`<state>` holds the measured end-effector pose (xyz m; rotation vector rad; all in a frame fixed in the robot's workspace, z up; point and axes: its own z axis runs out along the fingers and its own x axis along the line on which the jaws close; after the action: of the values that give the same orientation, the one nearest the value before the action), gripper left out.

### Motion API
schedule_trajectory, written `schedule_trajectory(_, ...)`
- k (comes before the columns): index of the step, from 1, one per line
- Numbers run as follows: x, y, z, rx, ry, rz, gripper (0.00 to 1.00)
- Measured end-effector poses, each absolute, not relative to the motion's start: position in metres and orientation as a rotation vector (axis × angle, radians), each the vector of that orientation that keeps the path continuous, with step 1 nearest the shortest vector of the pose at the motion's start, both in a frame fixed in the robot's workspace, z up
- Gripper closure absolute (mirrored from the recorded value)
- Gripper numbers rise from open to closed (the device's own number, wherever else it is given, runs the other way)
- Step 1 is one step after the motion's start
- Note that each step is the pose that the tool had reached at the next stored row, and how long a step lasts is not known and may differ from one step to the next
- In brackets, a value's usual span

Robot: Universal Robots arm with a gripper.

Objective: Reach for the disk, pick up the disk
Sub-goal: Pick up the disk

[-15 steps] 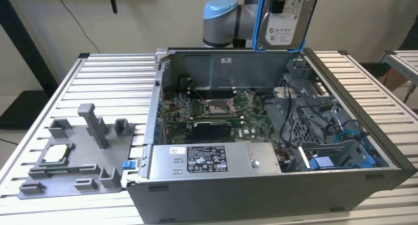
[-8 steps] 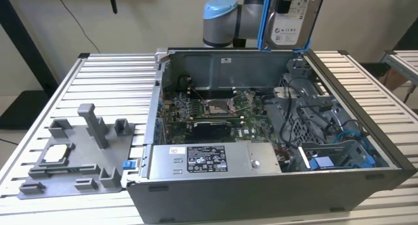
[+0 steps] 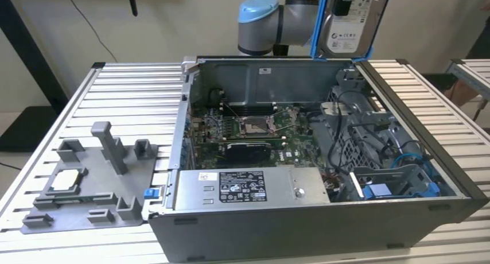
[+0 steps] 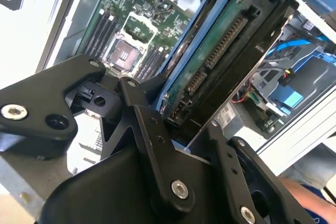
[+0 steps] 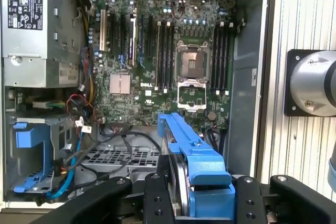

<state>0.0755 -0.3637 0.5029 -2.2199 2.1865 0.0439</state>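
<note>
The disk (image 3: 350,24), a silver-grey hard drive with a white label in a blue bracket, hangs upright above the back right corner of the open computer case (image 3: 428,160), near the arm's blue-capped joint (image 3: 256,14). In the second wrist view my gripper (image 4: 181,127) is shut on the disk (image 4: 220,51), its black fingers (image 4: 144,111) pressing both sides and the drive's connector edge facing the camera. In the first wrist view the blue bracket of the disk (image 5: 191,153) sticks out from between the fingers (image 5: 157,195) over the motherboard (image 5: 173,51).
Inside the case lie the motherboard (image 3: 253,129), a power supply (image 3: 241,186) and a blue drive cage (image 3: 391,189) among cables. A grey fixture (image 3: 92,178) with a small white-grey chip (image 3: 65,179) sits on the slatted table (image 3: 130,97) at the exterior view's left.
</note>
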Motion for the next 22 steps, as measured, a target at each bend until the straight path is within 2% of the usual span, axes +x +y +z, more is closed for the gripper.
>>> schedule_trajectory(22,0.107,-0.364,0.503,-2.220,2.187,0.044,1.00)
